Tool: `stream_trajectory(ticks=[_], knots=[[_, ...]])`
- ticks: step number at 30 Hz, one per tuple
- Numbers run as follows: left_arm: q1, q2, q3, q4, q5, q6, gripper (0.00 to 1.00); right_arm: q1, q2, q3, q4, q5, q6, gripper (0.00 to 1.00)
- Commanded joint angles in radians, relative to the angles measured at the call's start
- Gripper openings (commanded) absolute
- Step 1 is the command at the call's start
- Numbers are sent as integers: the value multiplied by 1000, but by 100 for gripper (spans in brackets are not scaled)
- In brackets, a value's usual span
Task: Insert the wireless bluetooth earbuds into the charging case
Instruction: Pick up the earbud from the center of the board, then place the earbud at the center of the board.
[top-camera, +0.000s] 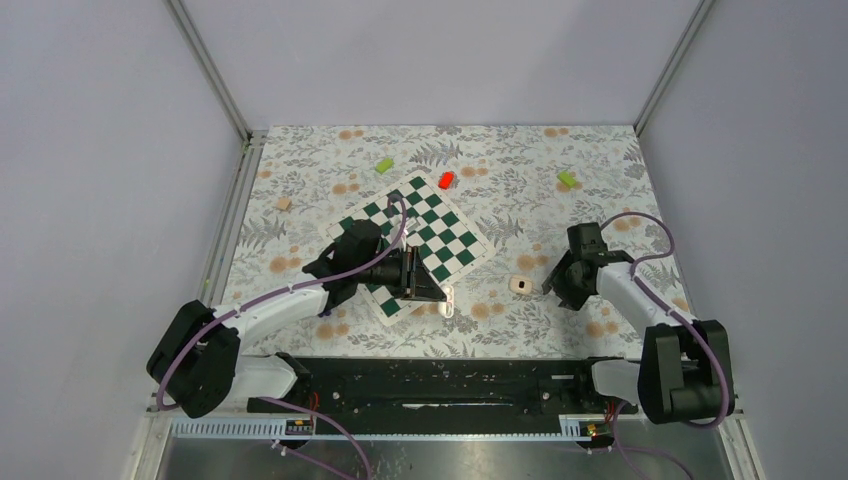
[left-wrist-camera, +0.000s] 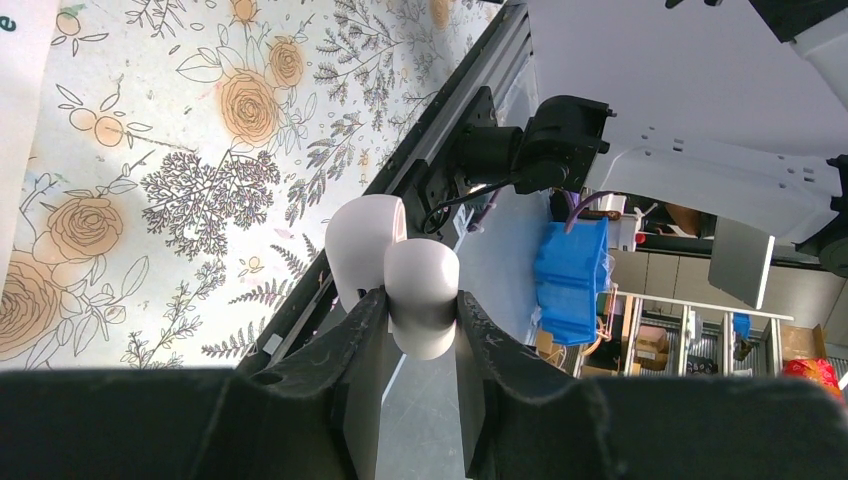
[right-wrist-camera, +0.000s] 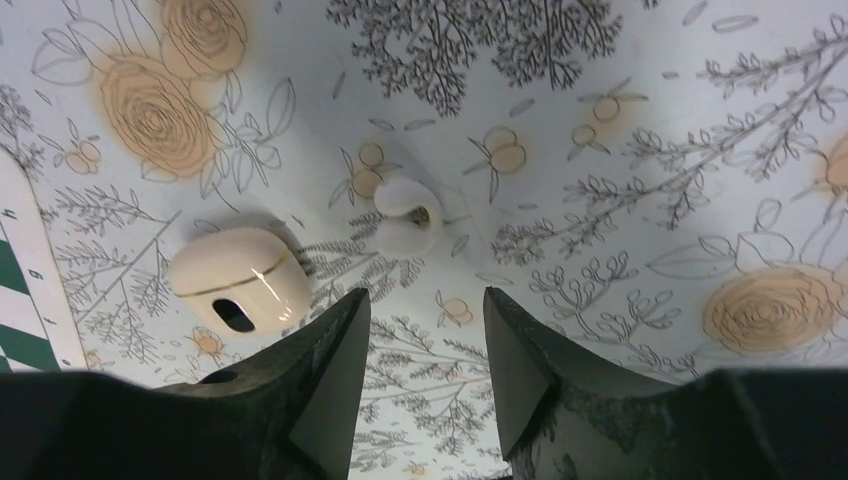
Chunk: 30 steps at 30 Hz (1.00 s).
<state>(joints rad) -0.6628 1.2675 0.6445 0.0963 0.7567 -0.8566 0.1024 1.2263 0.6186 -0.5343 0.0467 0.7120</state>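
Two robot arms reach over a flower-printed bench (right-wrist-camera: 620, 120), with the parts of an earbud set split between them. The left gripper (left-wrist-camera: 421, 312) is closed narrowly on the open charging case, a smooth white piece with two rounded lobes. One lobe is pinched between the black fingers and the other stands just behind it. From above, that gripper sits at the near corner of a green-and-white chessboard (top-camera: 420, 225).

The right gripper (right-wrist-camera: 425, 300) stands open, its fingers spread with nothing between them, and points down at the bench. Just past its fingertips lies an earbud (right-wrist-camera: 404, 216), a curled white piece resting on the floral print, not touched by either finger.

Another object, pale beige with a thin gold line and a dark hollow facing the wrist camera, rests on the bench beside that earbud and apart from it. It lies close to the chessboard's edge. In the overhead view the beige object lies between the two grippers.

Toward the far side of the bench sit two green blocks (top-camera: 385, 164), a red block (top-camera: 446, 180) and a small tan block (top-camera: 284, 203), all well apart from the arms.
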Motion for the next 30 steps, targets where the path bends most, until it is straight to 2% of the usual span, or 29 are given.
stream_trajectory(ticks=[1,10,16,18,20,25,30], knots=[[-4,0,42,22,-2,21,0,-17,46,47,82,-8,-12,52],[-5,-12,43,5,-4,24,0,-53,142,66,118,-11,-27,42],[-6,-8,47,5,-8,24,0,-58,166,54,144,-26,-32,41],[-6,-8,49,5,-7,24,0,-59,162,48,152,-33,-32,32],[-7,-9,48,6,-10,24,0,-58,143,44,153,-41,-32,25],[-12,-5,49,4,-17,24,0,-58,51,43,110,-44,-50,24],[-21,5,60,5,-18,24,0,-58,-78,39,83,-141,-65,20]])
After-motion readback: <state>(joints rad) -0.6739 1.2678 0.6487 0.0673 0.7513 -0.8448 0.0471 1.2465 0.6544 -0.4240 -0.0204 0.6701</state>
